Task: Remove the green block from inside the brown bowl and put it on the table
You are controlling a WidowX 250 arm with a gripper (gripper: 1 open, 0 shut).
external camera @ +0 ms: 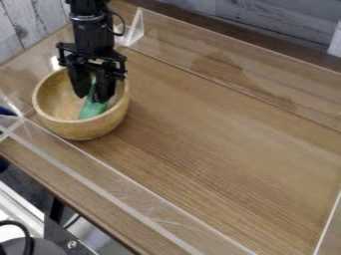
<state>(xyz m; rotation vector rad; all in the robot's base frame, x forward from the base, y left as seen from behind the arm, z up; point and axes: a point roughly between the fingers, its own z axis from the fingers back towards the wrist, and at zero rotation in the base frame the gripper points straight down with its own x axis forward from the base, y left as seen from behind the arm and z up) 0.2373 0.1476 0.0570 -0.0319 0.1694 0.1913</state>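
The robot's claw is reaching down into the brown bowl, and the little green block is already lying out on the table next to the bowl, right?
Not quite. The gripper does reach down into the brown bowl, but the green block is inside the bowl, between the fingers, not out on the table. The camera view shows this.

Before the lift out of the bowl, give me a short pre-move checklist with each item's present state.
1. Tool lowered inside the brown bowl: ok.
2. Tool's fingers either side of the green block: ok.
3. Firm grip on the block: cannot tell; fingers hide the contact.
4. Block off the bowl floor: not ok, its lower end looks seated.
5. Bare table beside the bowl for placing: ok.
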